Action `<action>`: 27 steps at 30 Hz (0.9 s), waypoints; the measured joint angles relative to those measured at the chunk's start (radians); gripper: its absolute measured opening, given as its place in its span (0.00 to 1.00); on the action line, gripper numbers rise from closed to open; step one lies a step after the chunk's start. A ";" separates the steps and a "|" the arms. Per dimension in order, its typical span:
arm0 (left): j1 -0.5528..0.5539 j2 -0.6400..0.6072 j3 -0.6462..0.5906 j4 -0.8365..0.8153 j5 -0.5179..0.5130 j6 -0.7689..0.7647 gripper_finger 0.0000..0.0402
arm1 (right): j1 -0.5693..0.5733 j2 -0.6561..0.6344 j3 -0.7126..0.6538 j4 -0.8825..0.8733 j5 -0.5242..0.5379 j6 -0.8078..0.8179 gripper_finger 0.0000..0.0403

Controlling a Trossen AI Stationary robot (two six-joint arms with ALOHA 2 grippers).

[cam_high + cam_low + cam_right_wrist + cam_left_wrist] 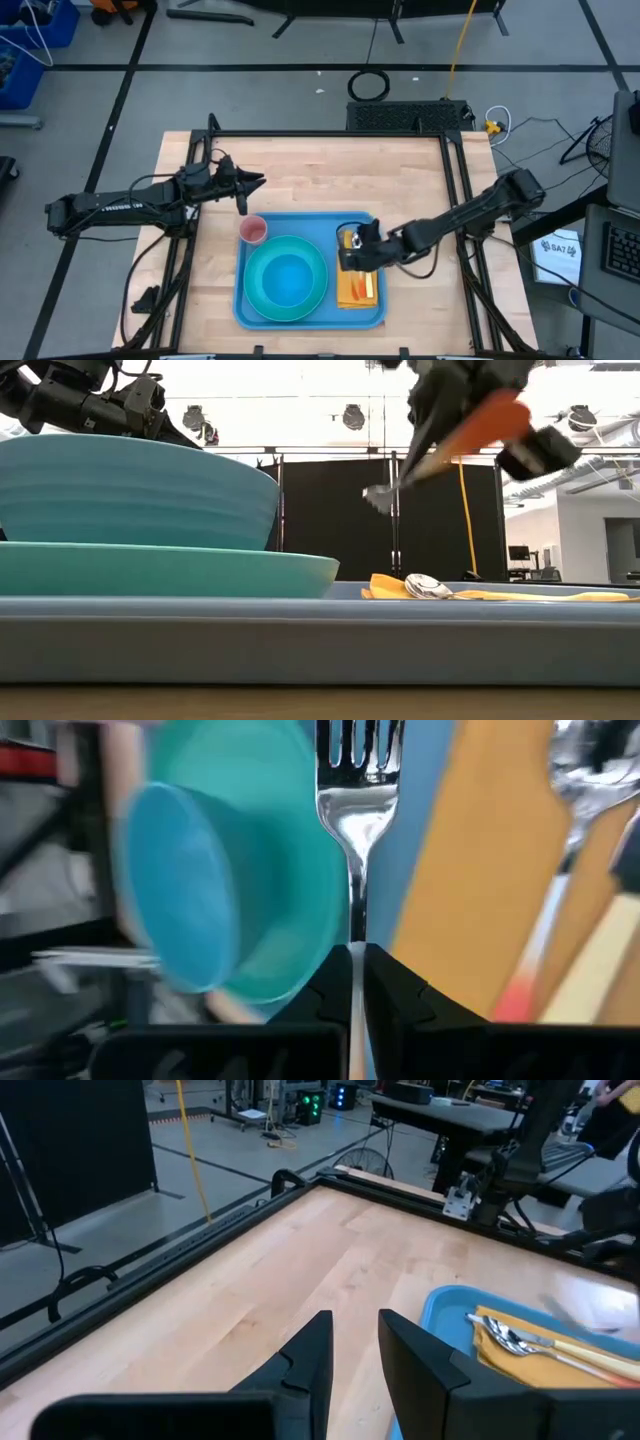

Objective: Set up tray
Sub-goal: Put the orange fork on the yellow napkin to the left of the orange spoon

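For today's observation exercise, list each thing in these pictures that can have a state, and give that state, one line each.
tray: flat on the table, loaded.
plate: on the tray, bowl on it.
bowl: upright, looks empty.
pink cup: upright on the tray's corner.
napkin: lying on the tray.
spoon: lying on the napkin.
fork: held above the tray.
right gripper: shut on the fork.
left gripper: slightly open, empty, over bare table.

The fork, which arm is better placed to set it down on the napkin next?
Right. The right gripper already holds the fork, jaws shut on its handle, above the yellow napkin on the tray. The left gripper hangs empty over bare table beyond the tray.
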 joint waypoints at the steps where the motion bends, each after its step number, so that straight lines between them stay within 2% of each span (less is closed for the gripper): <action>1: 0.000 0.000 0.000 -0.003 0.000 0.000 0.22 | 0.002 0.018 0.000 0.000 0.002 -0.011 0.01; 6: 0.000 0.000 0.000 0.000 0.008 -0.001 0.22 | 0.004 0.076 0.000 0.011 0.032 -0.083 0.01; 8: 0.000 0.000 0.000 0.003 0.008 -0.001 0.22 | 0.004 0.089 0.000 -0.001 0.077 -0.098 0.01; 10: 0.000 0.000 0.000 0.004 0.008 -0.002 0.22 | 0.012 0.098 0.000 -0.008 0.151 -0.100 0.01; 13: 0.000 0.000 0.000 0.006 0.008 -0.010 0.22 | 0.039 0.111 0.000 0.008 0.320 -0.071 0.01; 16: 0.000 0.000 0.000 0.014 0.008 -0.018 0.22 | 0.069 0.133 0.000 0.076 0.442 -0.047 0.01; 27: 0.000 0.000 0.000 0.003 0.009 -0.033 0.22 | 0.122 0.204 0.000 0.124 0.511 0.088 0.01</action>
